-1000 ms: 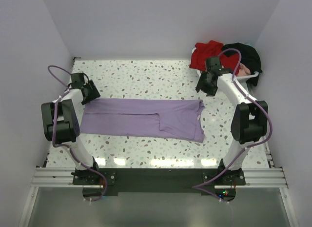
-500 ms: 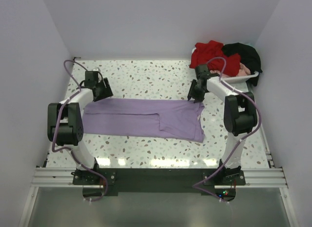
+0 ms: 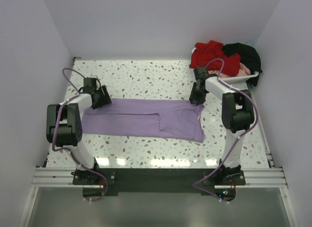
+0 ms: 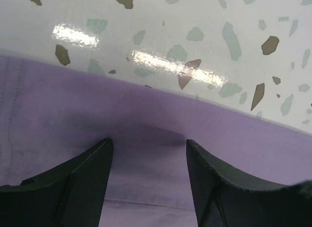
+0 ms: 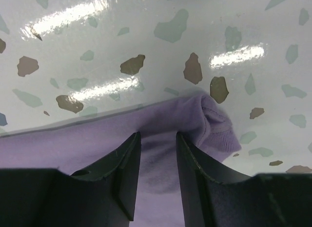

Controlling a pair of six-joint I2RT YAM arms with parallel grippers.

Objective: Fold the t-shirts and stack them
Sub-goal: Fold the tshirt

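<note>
The lavender t-shirt (image 3: 141, 118) lies folded into a long flat band across the middle of the table. My left gripper (image 3: 101, 99) is open and down at the band's far left corner; in the left wrist view (image 4: 148, 143) its fingers straddle flat purple cloth (image 4: 146, 188) near the far edge. My right gripper (image 3: 196, 97) is open and down at the far right corner; in the right wrist view (image 5: 158, 136) its fingers straddle the cloth beside the ribbed collar (image 5: 217, 132). Red (image 3: 208, 53), black (image 3: 246, 53) and pale pink (image 3: 242, 69) shirts are heaped at the far right.
A white tray (image 3: 246, 76) holds the heap of shirts at the far right corner. White walls close the table on the left, back and right. The speckled tabletop (image 3: 146, 78) shows beyond the shirt and in front of it.
Both grippers have moved inward and down onto the far corners of the lavender band. The shirt has not moved.
</note>
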